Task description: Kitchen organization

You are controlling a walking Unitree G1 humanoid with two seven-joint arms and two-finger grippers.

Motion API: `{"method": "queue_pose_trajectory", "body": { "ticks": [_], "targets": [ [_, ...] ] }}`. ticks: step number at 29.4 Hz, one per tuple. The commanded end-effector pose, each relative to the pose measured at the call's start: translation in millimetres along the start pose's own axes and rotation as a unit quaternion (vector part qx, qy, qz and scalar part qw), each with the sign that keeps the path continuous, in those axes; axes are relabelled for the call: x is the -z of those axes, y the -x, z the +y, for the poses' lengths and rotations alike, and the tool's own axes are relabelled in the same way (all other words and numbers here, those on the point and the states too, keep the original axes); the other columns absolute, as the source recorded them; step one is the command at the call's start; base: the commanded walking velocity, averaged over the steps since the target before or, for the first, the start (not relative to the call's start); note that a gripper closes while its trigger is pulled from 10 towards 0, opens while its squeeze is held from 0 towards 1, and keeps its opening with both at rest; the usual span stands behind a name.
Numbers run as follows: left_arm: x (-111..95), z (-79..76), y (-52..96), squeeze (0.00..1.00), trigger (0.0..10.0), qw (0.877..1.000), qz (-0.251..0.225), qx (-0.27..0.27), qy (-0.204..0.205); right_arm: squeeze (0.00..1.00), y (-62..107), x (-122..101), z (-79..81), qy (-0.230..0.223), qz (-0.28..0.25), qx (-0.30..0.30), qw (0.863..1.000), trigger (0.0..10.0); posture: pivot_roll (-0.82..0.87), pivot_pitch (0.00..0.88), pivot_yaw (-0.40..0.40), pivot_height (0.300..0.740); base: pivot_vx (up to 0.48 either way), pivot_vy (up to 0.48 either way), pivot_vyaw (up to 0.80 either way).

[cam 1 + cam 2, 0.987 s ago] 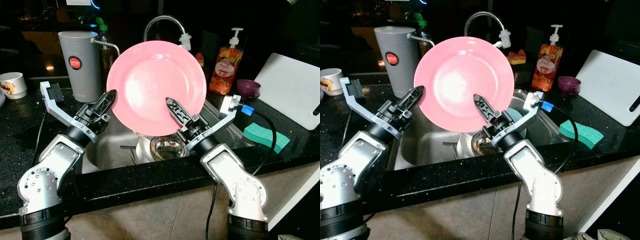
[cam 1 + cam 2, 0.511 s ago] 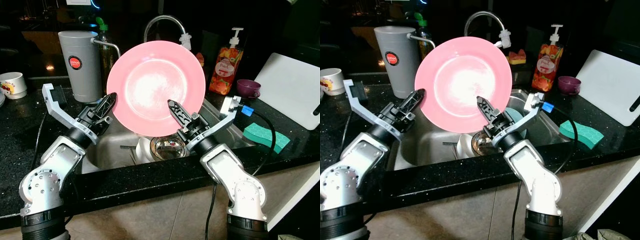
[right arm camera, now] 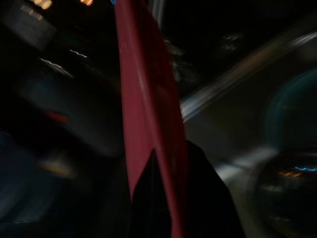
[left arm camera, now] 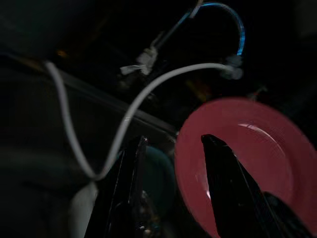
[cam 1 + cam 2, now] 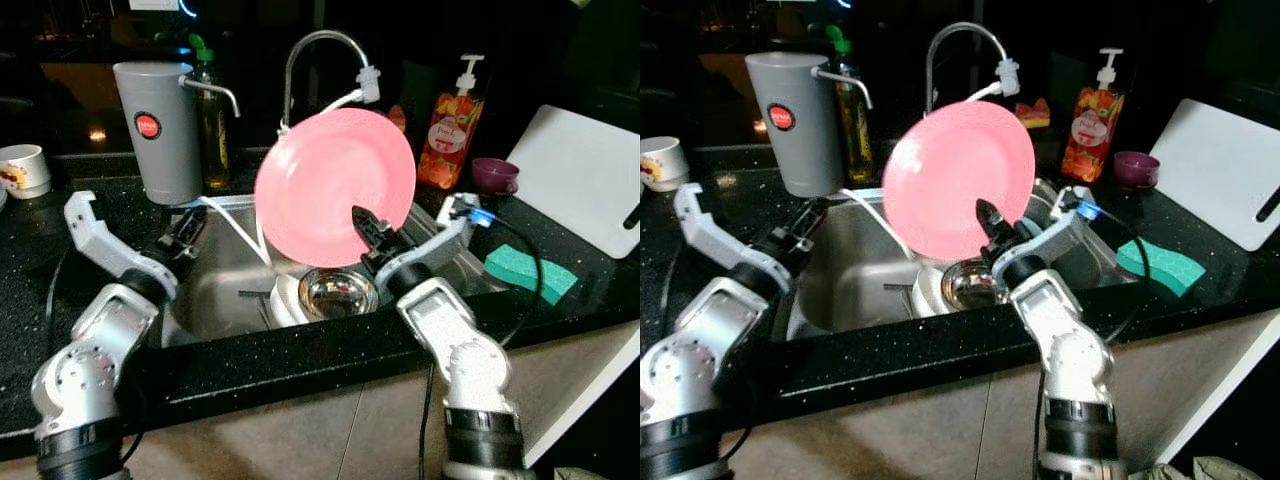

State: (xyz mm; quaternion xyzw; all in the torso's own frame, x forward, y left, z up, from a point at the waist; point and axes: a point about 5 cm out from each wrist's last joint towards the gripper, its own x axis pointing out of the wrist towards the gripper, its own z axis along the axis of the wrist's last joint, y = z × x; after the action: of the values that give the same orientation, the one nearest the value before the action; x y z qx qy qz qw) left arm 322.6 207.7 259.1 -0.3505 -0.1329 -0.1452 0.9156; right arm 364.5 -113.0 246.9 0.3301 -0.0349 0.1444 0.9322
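Left eye view: pink plate (image 5: 334, 186) held upright above the sink (image 5: 225, 280), face toward the camera, just below the faucet (image 5: 318, 55). Right gripper (image 5: 372, 232) pinching the plate's lower right rim over the sink. Left gripper (image 5: 187, 232) apart from the plate, at the sink's left edge. Steel bowl (image 5: 338, 292) and white dish (image 5: 284, 298) lying in the sink under the plate. Grey canister (image 5: 156, 130) behind the sink's left corner; soap bottle (image 5: 450, 128), purple cup (image 5: 496, 176), green sponge (image 5: 531, 273) and white cutting board (image 5: 585, 175) to the right of the sink; white mug (image 5: 23, 170) far to its left.

Right eye view: same arrangement; thin white hose (image 5: 876, 214) running from the faucet head down into the sink, passing behind the plate.

Left wrist view: dark; two black fingers (image 4: 130, 188) spread with nothing between, one overlapping the plate's rim in the picture; hose curving above the sink.

Right wrist view: blurred; plate seen edge-on, clamped between the black fingers (image 3: 208, 198) above the sink.
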Motion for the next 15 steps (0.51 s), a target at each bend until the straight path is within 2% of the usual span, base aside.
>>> {"method": "queue_pose_trajectory", "body": {
  "ticks": [1, 2, 3, 4, 8, 10, 11, 14, 15],
  "targets": [
    [4, 1.3, -0.2, 0.00, 10.0, 1.000, 0.010, -0.009, -0.014, 0.00, -6.5, 7, -0.2, 0.050, 0.014, 0.020, 0.998, 10.0, 0.10, 0.083, -0.061, 0.740, 0.000, 0.000, 0.00],
    [7, -0.2, -1.1, 0.00, 10.0, 1.000, 0.013, -0.010, -0.017, 0.00, -11.9, 14, -2.9, 0.080, 0.031, 0.034, 0.996, 10.0, 0.10, 0.078, -0.062, 0.740, 0.000, 0.000, 0.00],
    [10, -2.8, -2.8, 0.00, 10.0, 1.000, 0.016, -0.008, -0.021, 0.38, -17.9, 24, -7.3, 0.104, 0.049, 0.052, 0.992, 10.0, 0.10, 0.075, -0.064, 0.740, 0.000, 0.000, 0.00],
    [12, -4.0, -3.5, 0.00, 10.0, 1.000, 0.017, -0.008, -0.022, 1.00, -19.3, 27, -9.1, 0.102, 0.054, 0.059, 0.992, 10.0, 0.10, 0.075, -0.066, 0.740, 0.000, 0.000, 0.00],
    [14, -7.0, -5.1, 0.00, 10.0, 1.000, 0.018, -0.005, -0.025, 1.00, -22.2, 34, -9.3, 0.100, 0.057, 0.060, 0.992, 10.0, 0.11, 0.073, -0.069, 0.740, 0.000, 0.000, 0.00],
    [15, -9.6, -6.0, 0.00, 10.0, 1.000, 0.019, -0.002, -0.025, 1.00, -24.0, 27, -3.9, 0.066, 0.007, 0.041, 0.997, 10.0, 0.11, 0.071, -0.072, 0.740, 0.000, 0.000, 0.00],
    [15, -10.0, -6.0, 0.00, 10.0, 1.000, 0.018, -0.002, -0.025, 1.00, -24.2, 21, -0.4, 0.065, -0.014, 0.030, 0.997, 10.0, 0.11, 0.071, -0.072, 0.740, 0.000, 0.000, 0.00],
    [16, -11.4, -5.6, 0.00, 10.0, 1.000, 0.018, 0.001, -0.025, 1.00, -22.1, 4, 12.5, 0.088, -0.058, -0.002, 0.994, 10.0, 0.11, 0.072, -0.071, 0.740, 0.000, 0.000, 0.00],
    [16, -11.4, -5.6, 0.00, 10.0, 1.000, 0.018, 0.001, -0.025, 1.00, -22.1, 4, 12.5, 0.088, -0.058, -0.002, 0.994, 10.0, 0.11, 0.072, -0.071, 0.740, 0.000, 0.000, 0.00]
  ]
}}
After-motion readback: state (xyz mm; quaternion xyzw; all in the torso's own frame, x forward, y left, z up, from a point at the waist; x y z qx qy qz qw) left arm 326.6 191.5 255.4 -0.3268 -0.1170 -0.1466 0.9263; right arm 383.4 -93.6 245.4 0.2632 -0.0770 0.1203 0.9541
